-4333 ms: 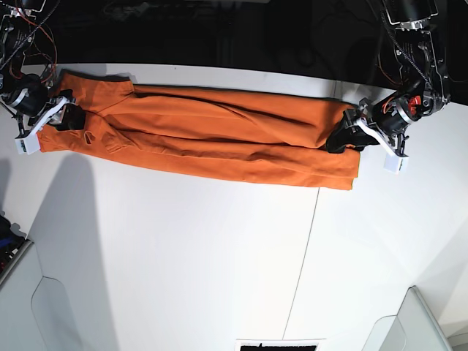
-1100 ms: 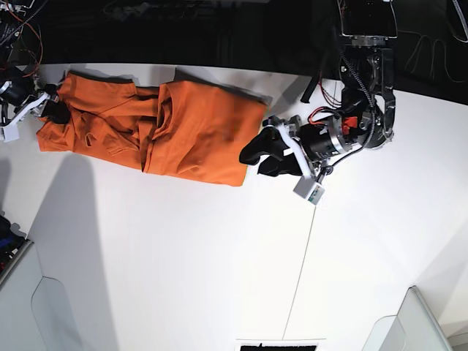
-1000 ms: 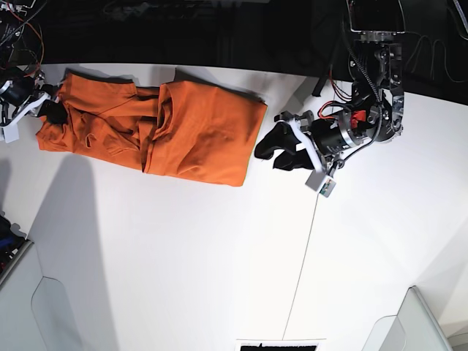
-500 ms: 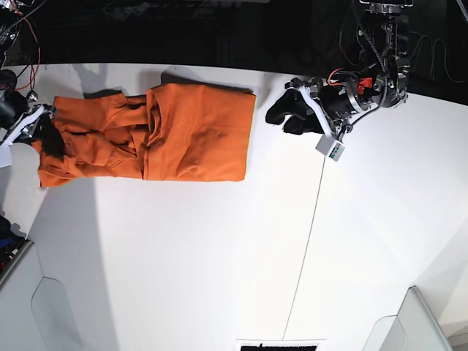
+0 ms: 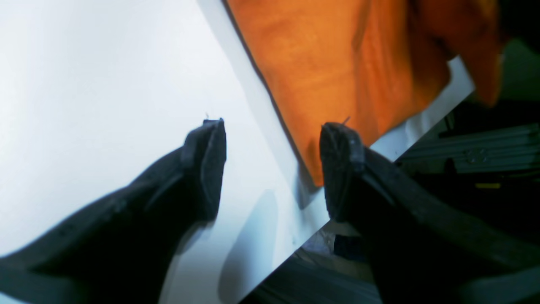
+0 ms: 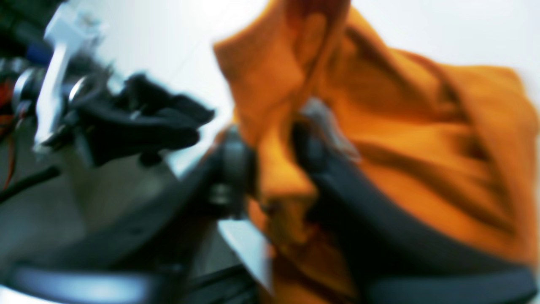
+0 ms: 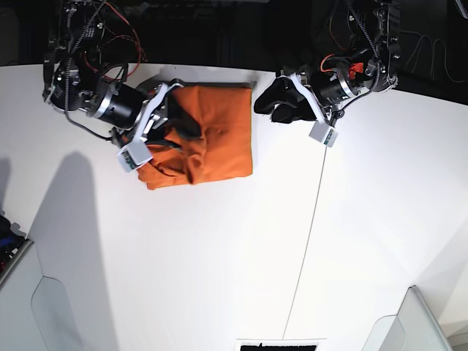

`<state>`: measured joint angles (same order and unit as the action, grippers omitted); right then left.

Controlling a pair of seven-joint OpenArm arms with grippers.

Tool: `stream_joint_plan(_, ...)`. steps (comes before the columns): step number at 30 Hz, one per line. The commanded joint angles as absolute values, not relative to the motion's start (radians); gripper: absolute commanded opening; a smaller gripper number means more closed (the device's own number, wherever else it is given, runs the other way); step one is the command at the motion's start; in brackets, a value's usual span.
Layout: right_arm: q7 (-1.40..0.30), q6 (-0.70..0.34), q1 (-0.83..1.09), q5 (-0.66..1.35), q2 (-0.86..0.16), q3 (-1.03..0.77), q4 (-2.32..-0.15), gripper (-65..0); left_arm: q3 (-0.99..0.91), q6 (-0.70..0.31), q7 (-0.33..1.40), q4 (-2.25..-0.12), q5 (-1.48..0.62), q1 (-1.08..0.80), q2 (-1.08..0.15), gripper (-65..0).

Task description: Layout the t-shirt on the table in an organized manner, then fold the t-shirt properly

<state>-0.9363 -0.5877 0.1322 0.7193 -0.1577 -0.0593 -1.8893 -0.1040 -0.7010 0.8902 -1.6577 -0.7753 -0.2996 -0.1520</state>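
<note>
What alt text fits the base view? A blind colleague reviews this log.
A folded orange t-shirt lies near the far edge of a white table. The right end effector is over the shirt's left side with cloth between its fingers; the left end effector hovers open just right of it.

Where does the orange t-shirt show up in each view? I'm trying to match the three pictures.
Base: the t-shirt lies folded at upper centre-left on the table.
Left wrist: its edge fills the upper right, beyond the open left end effector.
Right wrist: blurred, it fills the centre and right, bunched around the right end effector.
Shared landmark: the shirt's straight edge against the white table.
</note>
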Motion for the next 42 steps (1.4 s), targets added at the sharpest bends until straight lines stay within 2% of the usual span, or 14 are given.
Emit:
stream_joint_plan(1,-0.909,-0.598,0.109,0.724,-0.163,-0.033,-1.905,-31.5,-0.105,-0.698,0.917,-1.668,-0.755,-0.302,-0.158,-27.2)
stream_joint_plan(2,-0.907,-0.598,0.101,0.709,-0.163,-0.009,-1.905,-25.6,-0.105,-0.698,0.925,-1.668,-0.755,-0.302,-0.159,-27.2)
stream_joint_plan(3,-0.907,-0.596,0.09,0.699,-0.163,0.008,-1.905,-23.5,-0.107,-0.698,0.934,-1.668,-0.757,-0.302,-0.159,-27.2)
stream_joint_plan(8,-0.905,-0.587,0.01,0.679,-0.163,-0.013,-1.905,-23.6,-0.162,-0.698,0.993,-1.68,-0.862,-0.303,-0.187,-28.1)
stream_joint_plan(10,-0.902,-0.586,-0.02,0.67,-0.163,-0.059,-1.905,-23.7,-0.196,-0.698,0.996,-1.71,-0.879,-0.302,-0.209,-35.4)
stream_joint_plan(12,-0.873,-0.577,-0.047,0.645,-0.163,-0.119,-1.905,-24.5,-0.223,-0.698,0.996,-1.769,-0.909,-0.302,-0.233,-48.5)
stream_joint_plan(13,-0.851,-0.572,-0.061,0.617,-0.163,-0.148,-1.905,-27.6,-0.227,-0.698,0.996,-1.808,-0.926,-0.302,-0.245,-53.9)
stream_joint_plan(15,-0.821,-0.568,-0.09,0.552,-0.163,-0.194,-1.9,-42.8,-0.22,-0.698,1.008,-1.89,-0.955,-0.302,-0.256,-59.8)
stream_joint_plan(17,-0.817,-0.558,-0.122,0.515,-0.163,-0.222,-1.867,-63.6,-0.183,-0.698,1.021,-1.955,-0.982,-0.302,-0.255,-60.5)
stream_joint_plan(18,-0.816,-0.557,-0.139,0.509,-0.163,-0.229,-1.837,-65.0,-0.149,-0.698,1.022,-1.971,-0.987,-0.302,-0.255,-60.5)
stream_joint_plan(23,-0.758,-0.575,-0.245,0.505,-0.174,-0.23,-1.554,-65.0,0.07,-0.698,1.021,-1.956,-0.852,-0.303,-0.201,-60.5)
stream_joint_plan(29,-0.741,-0.591,-0.399,0.542,-0.174,-0.172,-1.221,-65.0,0.212,-0.698,0.942,-1.835,-0.717,-0.303,-0.133,-60.6)
stream_joint_plan(38,-0.841,-0.591,-0.403,0.554,-0.184,-0.03,-1.197,-65.0,0.185,-0.698,0.882,-1.611,-0.593,-0.133,-0.139,-60.6)
stream_joint_plan(42,-0.917,-0.591,-0.363,0.702,-0.242,-0.031,-1.22,-65.0,0.152,-0.698,0.856,-1.468,-0.593,-0.028,-0.165,-60.6)
